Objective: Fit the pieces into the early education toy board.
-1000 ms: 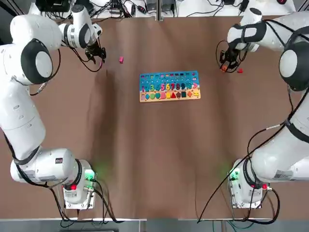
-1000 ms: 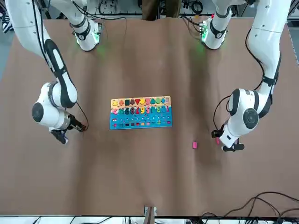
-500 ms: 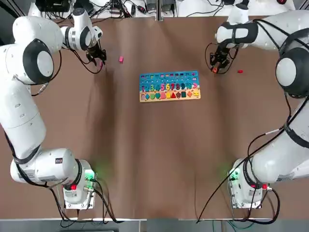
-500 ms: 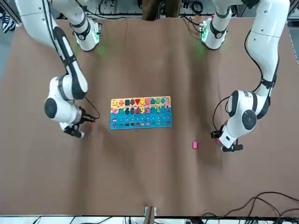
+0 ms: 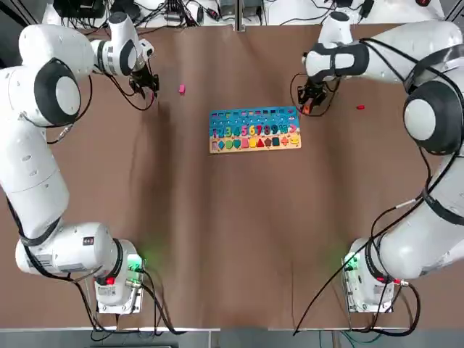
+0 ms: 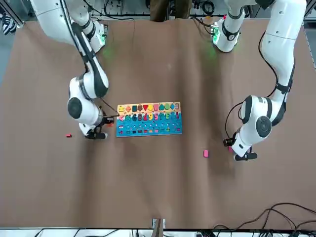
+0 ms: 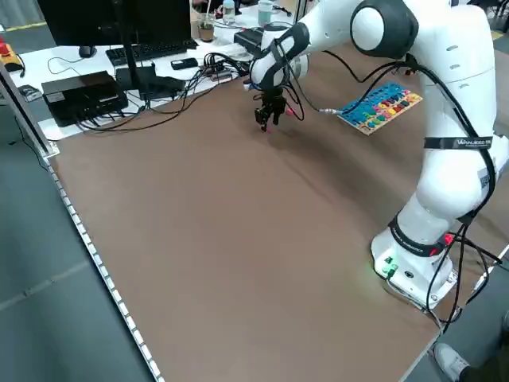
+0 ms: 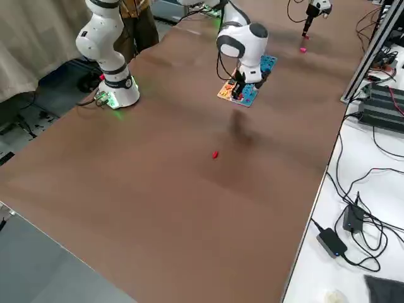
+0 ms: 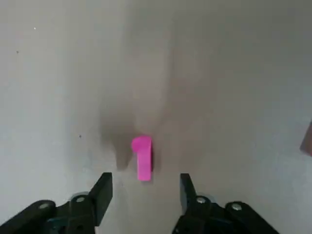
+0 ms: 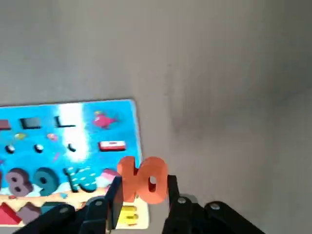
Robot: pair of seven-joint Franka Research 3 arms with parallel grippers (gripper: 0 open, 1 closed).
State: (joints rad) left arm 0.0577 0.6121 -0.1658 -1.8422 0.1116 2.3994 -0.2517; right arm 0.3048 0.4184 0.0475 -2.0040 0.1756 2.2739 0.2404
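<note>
Over at the far left of the brown table [image 5: 217, 232], the left gripper [image 5: 147, 85] is hanging low with its two black fingers [image 9: 101, 191] parted, holding nothing, and a small flat pink piece shaped like the numeral one [image 9: 142, 157] is lying on the table just ahead of the gap between them, its long axis running along the line between the fingers; a second small pink piece [image 5: 181, 89] is lying just beside that gripper, towards the middle. In the middle, the flat rectangular blue-and-tan toy board with rows of coloured numbers and shapes [image 5: 254, 129] is lying with its long axis running left to right across the table, blue strip on the far side. At the board's right end, the right gripper [image 5: 309, 106] is hovering with its fingers clamped on an orange piece shaped like the number ten [image 10: 142, 180], standing upright between them above the board's corner. Farther right, a small red piece [image 5: 359, 107] is lying alone on the table
</note>
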